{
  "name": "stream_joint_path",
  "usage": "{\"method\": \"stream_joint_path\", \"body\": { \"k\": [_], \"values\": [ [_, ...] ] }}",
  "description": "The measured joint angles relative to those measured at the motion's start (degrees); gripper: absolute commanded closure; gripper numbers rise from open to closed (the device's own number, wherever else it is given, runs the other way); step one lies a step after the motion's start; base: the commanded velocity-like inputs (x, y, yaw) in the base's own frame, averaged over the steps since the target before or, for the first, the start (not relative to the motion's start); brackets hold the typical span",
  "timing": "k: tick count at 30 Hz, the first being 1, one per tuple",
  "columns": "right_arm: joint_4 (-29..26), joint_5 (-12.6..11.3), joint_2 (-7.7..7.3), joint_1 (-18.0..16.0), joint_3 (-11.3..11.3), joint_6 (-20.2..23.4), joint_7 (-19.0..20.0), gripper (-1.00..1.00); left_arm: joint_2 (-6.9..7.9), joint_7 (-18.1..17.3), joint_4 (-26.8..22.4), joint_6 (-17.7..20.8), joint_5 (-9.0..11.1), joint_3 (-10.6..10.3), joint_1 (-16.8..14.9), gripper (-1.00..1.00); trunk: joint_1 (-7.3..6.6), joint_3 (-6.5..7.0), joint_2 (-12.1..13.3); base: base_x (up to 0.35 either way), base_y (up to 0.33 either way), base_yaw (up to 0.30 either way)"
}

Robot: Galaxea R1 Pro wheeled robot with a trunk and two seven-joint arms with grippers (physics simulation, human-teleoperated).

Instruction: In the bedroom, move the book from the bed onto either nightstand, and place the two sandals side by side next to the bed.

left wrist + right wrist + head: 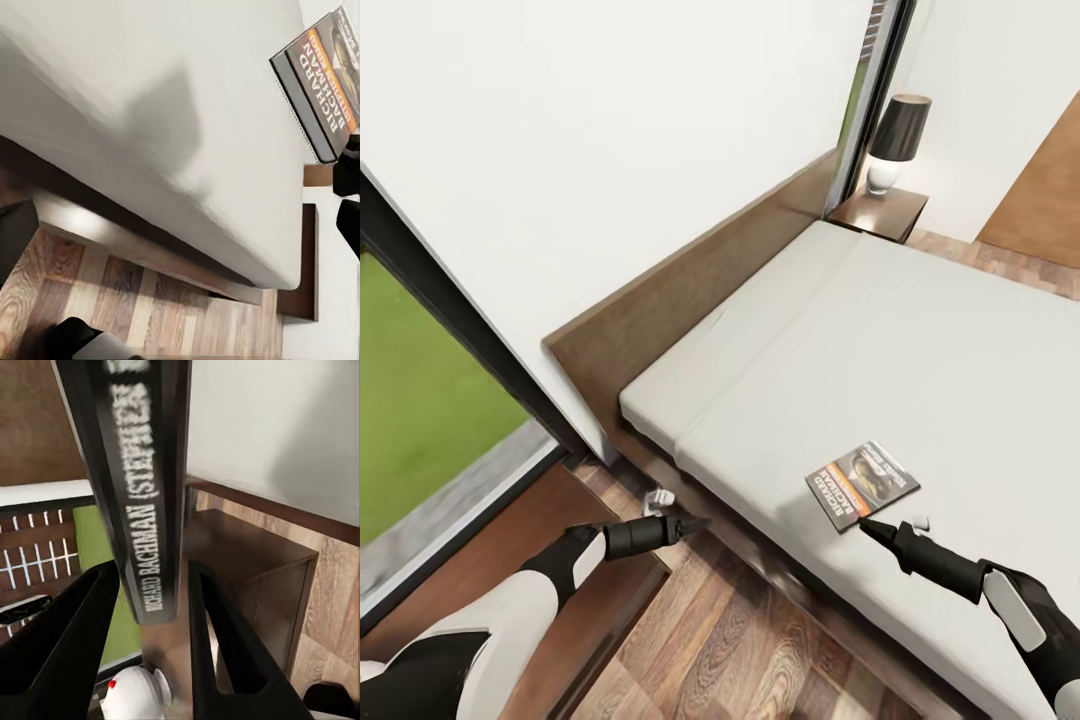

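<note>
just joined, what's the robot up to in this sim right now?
It is at the bed, holding the book above the mattress near the edge. The right gripper has its tip at the book's near edge; in the right wrist view the book sits between the fingers, clamped. The left gripper hovers over the floor beside the bed. A nightstand with a lamp stands at the far corner.

book held above bed — nightstand behind

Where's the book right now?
In the head view the book is held above the bed, near its closer edge, in the right tool.
</note>
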Motion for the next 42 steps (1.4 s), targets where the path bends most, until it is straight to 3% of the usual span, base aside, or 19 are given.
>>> {"method": "stream_joint_path", "body": {
  "k": [6, 12, 18, 20, 23, 27, 32, 35, 42],
  "values": [
    [-2.9, -0.4, 0.06, 0.0, 0.2, 0.9, 0.1, 1.0, -0.18, 0.0, 0.6, 0.0, -0.1, 0.0, 0.1, -1.0, -1.32, 1.08, 2.4, 0.0, 0.0, 0.0],
    [-9.6, -0.4, 0.08, 0.1, 0.4, 6.6, 0.0, 1.0, -0.24, 0.0, 0.6, 0.0, -0.2, 0.0, 0.1, -1.0, -2.64, 2.16, 4.8, 0.0, 0.0, 0.0],
    [-11.0, 0.0, 0.08, 0.1, 0.4, 7.5, 0.0, 1.0, -0.17, -0.9, 0.6, 0.1, 0.0, 0.0, 0.1, -1.0, -3.52, 2.88, 6.4, 0.0, 0.0, 0.0],
    [-11.1, 0.0, 0.08, 0.1, 0.4, 7.5, 0.0, 1.0, -0.02, -3.0, 0.6, 0.1, 0.2, 0.1, 0.1, -1.0, -3.52, 2.88, 6.4, 0.0, 0.0, 0.0],
    [-11.0, 0.0, 0.08, 0.1, 0.4, 7.5, 0.0, 1.0, 0.34, -9.8, 0.6, 0.1, 0.2, 0.2, 0.1, -1.0, -3.52, 2.88, 6.4, 0.0, 0.0, 0.0],
    [-11.0, 0.3, 0.07, 0.1, 0.4, 7.5, -0.1, 1.0, 3.04, -16.1, 0.7, 0.1, 0.2, 0.3, 0.1, -1.0, -3.52, 2.88, 6.4, 0.0, 0.0, 0.0],
    [-10.8, 0.4, 0.07, 0.1, 0.4, 7.4, -0.1, 1.0, 9.63, -24.3, 0.7, 0.3, 0.4, 0.4, 0.4, -1.0, -3.52, 2.88, 6.4, 0.0, 0.0, 0.0],
    [-10.8, 0.5, 0.07, 0.1, 0.4, 7.3, -0.2, 1.0, 10.27, -25.7, 0.7, 0.4, 0.5, 0.3, 0.5, -1.0, -3.52, 2.88, 6.4, 0.0, 0.0, 0.0],
    [-10.7, 0.5, 0.23, 0.1, 0.5, 6.9, -0.3, 1.0, 9.85, -25.4, 1.0, 0.4, 0.5, 0.3, 0.5, -1.0, -3.52, 2.88, 6.4, 0.0, 0.0, 0.0]
  ]
}}
